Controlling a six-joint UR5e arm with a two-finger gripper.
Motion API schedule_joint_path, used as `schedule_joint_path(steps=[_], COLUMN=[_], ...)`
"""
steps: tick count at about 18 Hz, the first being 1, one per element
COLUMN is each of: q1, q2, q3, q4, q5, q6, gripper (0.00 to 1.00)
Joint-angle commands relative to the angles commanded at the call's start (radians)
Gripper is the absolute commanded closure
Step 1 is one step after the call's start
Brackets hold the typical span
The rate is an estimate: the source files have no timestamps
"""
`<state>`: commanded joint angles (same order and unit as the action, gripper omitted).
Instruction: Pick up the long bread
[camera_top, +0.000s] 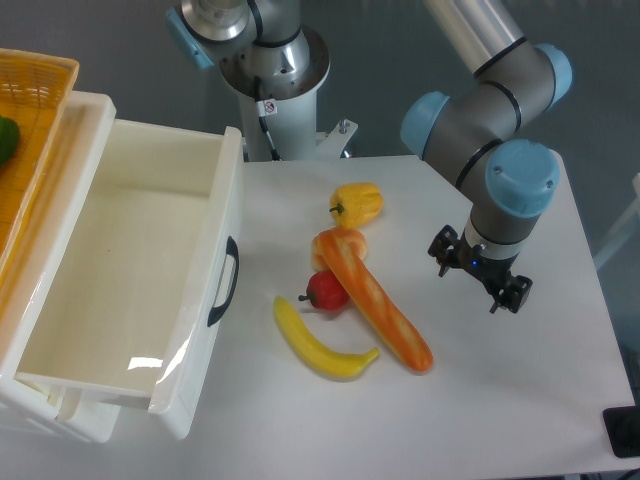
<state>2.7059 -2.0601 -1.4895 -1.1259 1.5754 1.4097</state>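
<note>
**Long bread on the table, gripper beside it**

While the long bread lies diagonally on the white table, the gripper hangs to its right, well apart from it. Its jaws stand apart and hold nothing. The upper end of the bread touches a small round bun, and a red apple sits just on its left. A yellow banana lies near the lower end. A yellow pepper rests further up. On the left a white drawer stands pulled out.
</note>
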Motion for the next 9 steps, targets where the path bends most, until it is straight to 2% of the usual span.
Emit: schedule_joint_path(steps=[6,7,9], q1=[-0.009,-0.008,0.000], q2=[0.005,0.015,0.064], q3=[-0.014,-0.029,-0.098], q4=[-0.005,-0.012,-0.003], q5=[0.009,0.009,-0.003], q6=[-0.012,-0.021,-0.072], gripper=[0.00,0.00,0.00])
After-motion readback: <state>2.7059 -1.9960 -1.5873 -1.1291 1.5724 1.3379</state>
